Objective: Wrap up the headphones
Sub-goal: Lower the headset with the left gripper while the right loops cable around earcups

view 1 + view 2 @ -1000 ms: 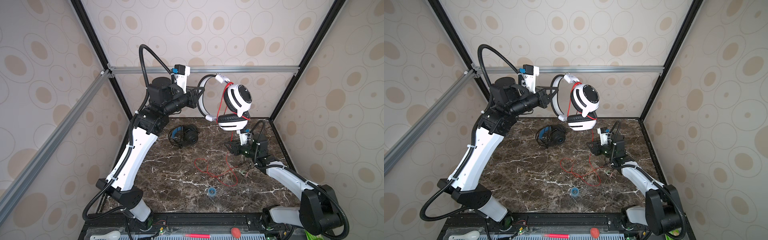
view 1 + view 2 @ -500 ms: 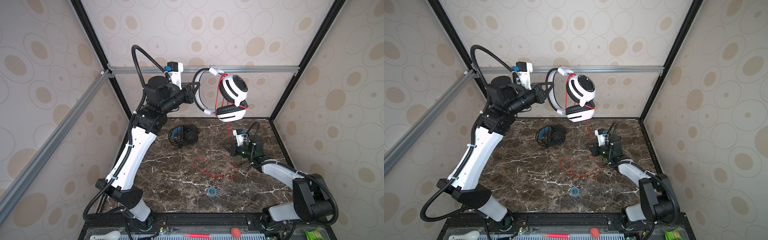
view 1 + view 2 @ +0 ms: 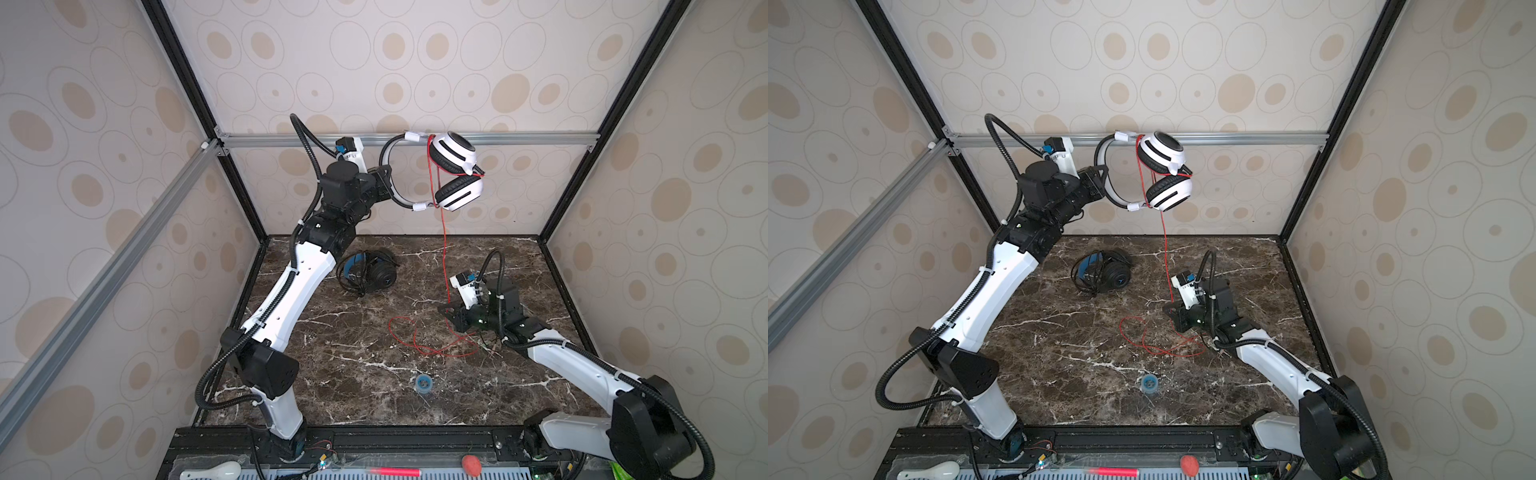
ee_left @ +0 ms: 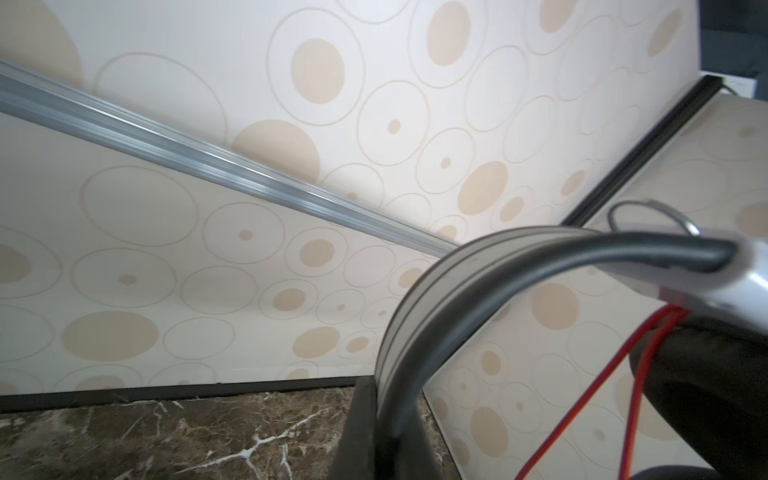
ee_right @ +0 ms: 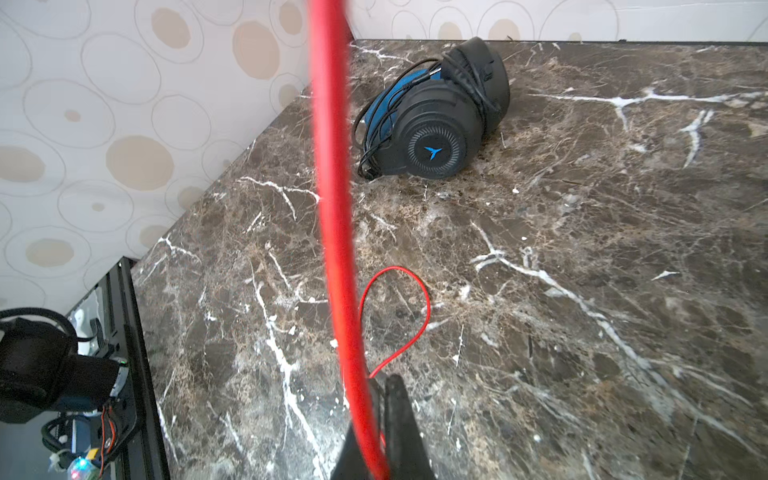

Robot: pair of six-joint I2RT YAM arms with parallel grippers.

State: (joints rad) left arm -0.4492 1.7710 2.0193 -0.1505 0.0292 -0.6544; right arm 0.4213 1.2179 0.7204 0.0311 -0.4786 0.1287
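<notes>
white headphones gripped by raised left tool; low right tool pinches red cord.

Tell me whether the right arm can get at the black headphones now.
Probably yes: only bare table separates it from the black headphones. But the right pincer is shut on the red cord and must let go first.

A dark brown marble tabletop with white veins lies under both grippers. The black headphones, their thin cord wound around them, lie near its back edge. Loose loops of red cord rest mid-table, and a small blue ring lies nearer the front.
</notes>
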